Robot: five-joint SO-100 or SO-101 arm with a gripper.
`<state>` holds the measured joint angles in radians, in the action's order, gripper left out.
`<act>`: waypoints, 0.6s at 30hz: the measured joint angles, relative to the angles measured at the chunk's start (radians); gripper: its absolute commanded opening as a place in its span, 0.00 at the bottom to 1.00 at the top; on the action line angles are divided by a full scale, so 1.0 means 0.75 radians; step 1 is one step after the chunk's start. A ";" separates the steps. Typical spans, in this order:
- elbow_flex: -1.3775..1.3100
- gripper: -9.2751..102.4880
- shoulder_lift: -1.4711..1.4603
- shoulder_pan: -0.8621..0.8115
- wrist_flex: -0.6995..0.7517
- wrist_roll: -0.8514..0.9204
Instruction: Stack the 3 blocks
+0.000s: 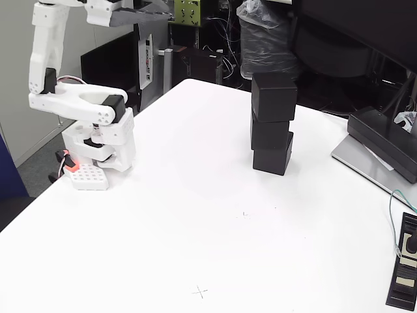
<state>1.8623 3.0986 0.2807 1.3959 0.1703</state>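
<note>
Fixed view: three blocks [272, 122] stacked on table [195, 215]; fingers [146, 14] state unclear.

You are looking at three matte black blocks standing as one tower on the white surface [195, 195]: the bottom block [273, 155], the middle block [270, 130] sitting slightly offset, and the top block [274, 96] resting rotated and overhanging a little.

My arm [78, 104] is white printed plastic with black servo blocks, a perforated white base and red-lit wiring.
</note>
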 measured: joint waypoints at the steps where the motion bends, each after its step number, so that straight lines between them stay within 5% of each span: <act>1: 0.061 0.07 0.027 -0.012 -0.039 0.000; 18: 1.096 0.07 0.319 -0.045 -0.520 -0.053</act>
<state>2.6845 3.3379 0.2470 1.0063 0.1304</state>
